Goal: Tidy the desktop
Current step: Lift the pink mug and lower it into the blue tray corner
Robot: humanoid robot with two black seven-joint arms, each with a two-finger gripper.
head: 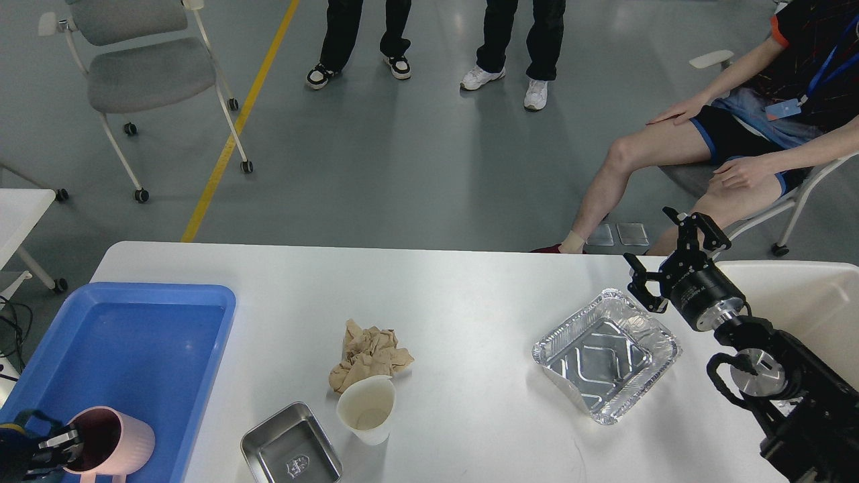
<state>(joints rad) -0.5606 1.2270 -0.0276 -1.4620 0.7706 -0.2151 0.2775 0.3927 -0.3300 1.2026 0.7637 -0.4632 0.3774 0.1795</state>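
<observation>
While the desk: still carries loose items, we judge the tidying only partly done.

Desk (470, 288): wide white top filling the lower part of the head view, its far edge toward the people and chairs.

Left gripper (57, 448): at the near-left corner, over the near end of the blue tray (134, 335); its fingers are closed on the rim of the pink cup (111, 443), one finger inside the mouth.

Right gripper (668, 258): above the far-right part of the desk, jaws spread wide and holding nothing, just beyond the far corner of the foil tray (604, 352).

Other items: crumpled brown paper (369, 355) near the middle, a white paper cup (368, 409) touching its near side, a small steel dish (290, 453) at the near edge beside that cup.

Bin (805, 302): white tub at the right edge, behind our right arm.

Step in hand: we judge it to be setting the pink cup down in the blue tray.

How to do it well: we lower the cup until its base meets the tray floor before we let go, keep it upright so it does not roll, and draw the inner finger straight up out of the mouth so it does not tip the cup.

Right arm: we keep it clear of the foil tray's thin rim, which would likely dent or slide at a touch.
</observation>
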